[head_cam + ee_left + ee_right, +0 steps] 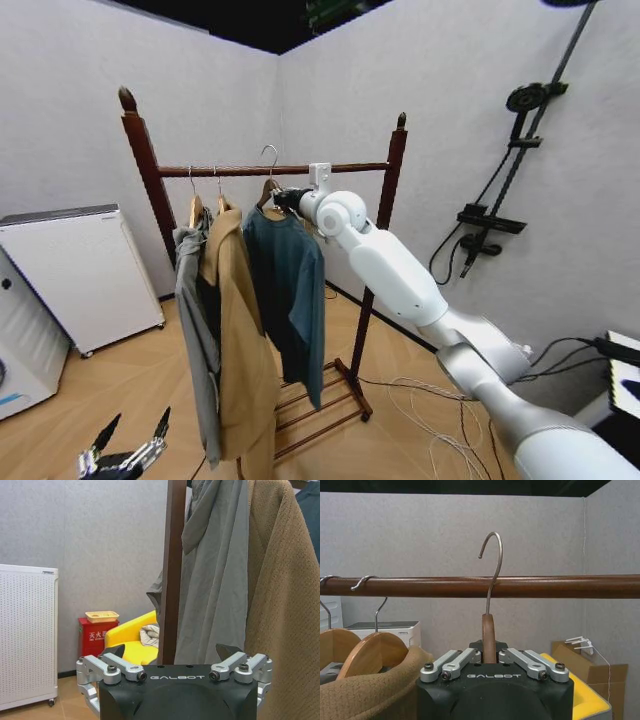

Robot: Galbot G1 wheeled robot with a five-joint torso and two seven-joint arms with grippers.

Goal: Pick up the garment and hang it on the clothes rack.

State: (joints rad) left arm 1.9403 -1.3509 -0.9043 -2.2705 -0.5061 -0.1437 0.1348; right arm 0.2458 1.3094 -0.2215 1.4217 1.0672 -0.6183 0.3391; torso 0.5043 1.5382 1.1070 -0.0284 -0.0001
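The right arm reaches up and forward, nearly straight, its right claw (283, 199) clamped on the wooden hanger (489, 637) of the dark teal shirt (290, 290). Above the claw, the hanger's metal hook (493, 565) rises past the clothes rack's (385, 195) top bar (530, 586), its curl above the bar. The shirt hangs below the claw, just beside a tan coat (235, 340) and grey jacket (195, 330). The left claw (128, 452) sits low, fingers (120, 667) apart.

Bare clothes rack (340, 168) bar beside the tan coat (235, 330) leaves room.
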